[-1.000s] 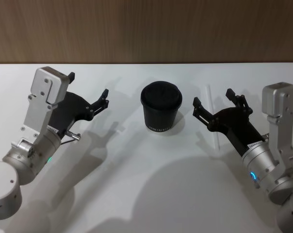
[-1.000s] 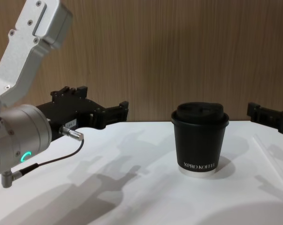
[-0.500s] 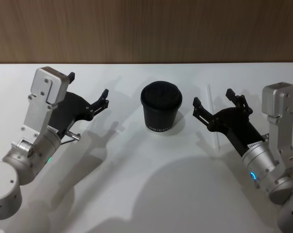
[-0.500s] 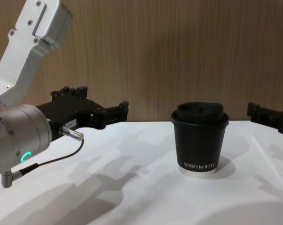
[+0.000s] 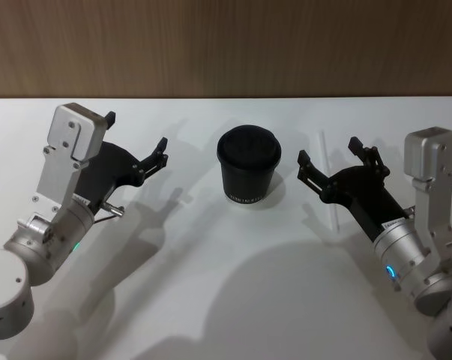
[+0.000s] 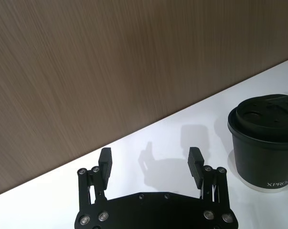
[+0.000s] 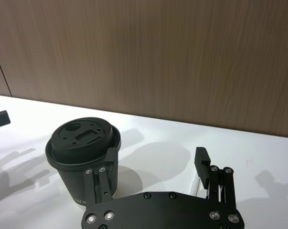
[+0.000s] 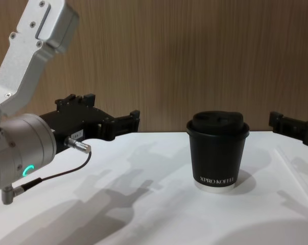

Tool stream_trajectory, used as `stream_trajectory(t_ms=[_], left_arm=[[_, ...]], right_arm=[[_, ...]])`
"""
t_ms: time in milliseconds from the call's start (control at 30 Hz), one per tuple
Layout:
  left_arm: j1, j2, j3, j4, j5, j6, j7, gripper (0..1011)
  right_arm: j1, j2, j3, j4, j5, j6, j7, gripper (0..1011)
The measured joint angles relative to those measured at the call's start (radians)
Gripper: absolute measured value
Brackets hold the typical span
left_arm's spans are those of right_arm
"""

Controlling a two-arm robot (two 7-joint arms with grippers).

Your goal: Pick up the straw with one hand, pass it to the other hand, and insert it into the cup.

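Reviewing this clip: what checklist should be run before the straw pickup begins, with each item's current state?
1. Straw lying free on the table, to the right of the cup: ok.
2. Right gripper open, holding nothing and low beside the straw: ok.
3. Left gripper open, holding nothing, to the left of the cup: ok.
4. Cup upright with its lid on: ok.
5. Lid opening wide enough for the straw: cannot tell.
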Motion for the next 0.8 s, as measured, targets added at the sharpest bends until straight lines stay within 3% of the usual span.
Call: stream_trajectory(t_ms=[400,800], left_arm=[[0.0,0.0,0.0,0.0,0.0,0.0,0.0,1001],[0.0,0.0,0.0,0.0,0.0,0.0,0.0,1001]], right_arm=[[0.0,-0.001,0.003,0.002,-0.002,0.0,-0.001,1001],[0.007,-0.009,0.024,0.028,-0.049,0.033,-0.063,1001]])
